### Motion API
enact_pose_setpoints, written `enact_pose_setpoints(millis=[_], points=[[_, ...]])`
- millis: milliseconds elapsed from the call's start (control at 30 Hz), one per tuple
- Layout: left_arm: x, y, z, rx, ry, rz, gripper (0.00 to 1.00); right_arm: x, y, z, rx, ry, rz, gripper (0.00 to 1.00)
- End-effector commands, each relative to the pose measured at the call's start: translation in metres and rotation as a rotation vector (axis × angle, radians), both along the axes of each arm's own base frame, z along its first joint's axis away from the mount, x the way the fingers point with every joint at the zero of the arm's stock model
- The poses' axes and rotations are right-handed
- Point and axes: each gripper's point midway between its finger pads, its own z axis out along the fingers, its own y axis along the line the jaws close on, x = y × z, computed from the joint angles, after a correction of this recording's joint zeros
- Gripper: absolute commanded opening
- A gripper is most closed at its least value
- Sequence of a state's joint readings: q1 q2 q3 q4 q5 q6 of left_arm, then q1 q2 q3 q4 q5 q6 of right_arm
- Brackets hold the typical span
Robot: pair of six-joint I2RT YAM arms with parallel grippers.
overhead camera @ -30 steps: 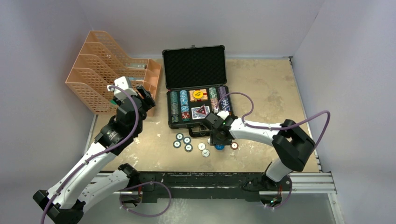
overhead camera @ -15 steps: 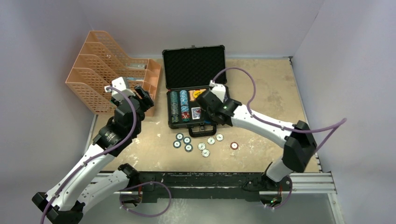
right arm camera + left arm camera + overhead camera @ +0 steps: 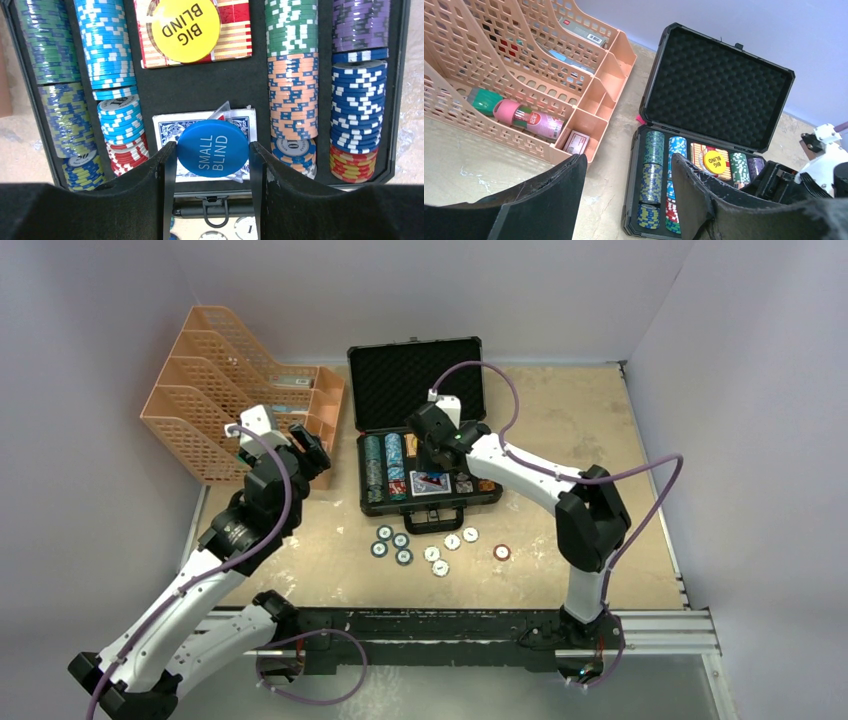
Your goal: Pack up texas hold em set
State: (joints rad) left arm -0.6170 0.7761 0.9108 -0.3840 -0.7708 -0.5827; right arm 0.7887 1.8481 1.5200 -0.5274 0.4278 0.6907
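Your right jaws hold the SMALL BLIND button over the card deck, left jaws wide; released tilted, it may slide.

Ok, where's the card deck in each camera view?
Top: the deck lies in the near middle of the case.
Left wrist: not visible; a finger covers that part of the case.
Right wrist: lower centre, partly behind the blue button.
Shared landmark: the light-blue chip column, second from the case's left, shows in all three.
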Motion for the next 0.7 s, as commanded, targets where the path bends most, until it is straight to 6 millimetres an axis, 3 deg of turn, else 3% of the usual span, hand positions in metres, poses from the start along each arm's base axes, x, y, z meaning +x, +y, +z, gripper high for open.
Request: enact_pose_setpoints(millis=[0,433,667], points=[[0.003,-0.004,0.003,-0.016,-0.012,-0.013,0.62,0.009,0.013,0.012,0.027,-0.016,0.057,0.50],[0.003,-0.005,0.003,-0.013,-0.009,-0.017,0.63,0.006,0.010,-0.024,-0.032,0.049,0.068,0.53],[0.003,-0.005,0.002,-0.014,-0.007,-0.019,0.63,0.006,0.007,-0.025,-0.048,0.040,0.066,0.59]])
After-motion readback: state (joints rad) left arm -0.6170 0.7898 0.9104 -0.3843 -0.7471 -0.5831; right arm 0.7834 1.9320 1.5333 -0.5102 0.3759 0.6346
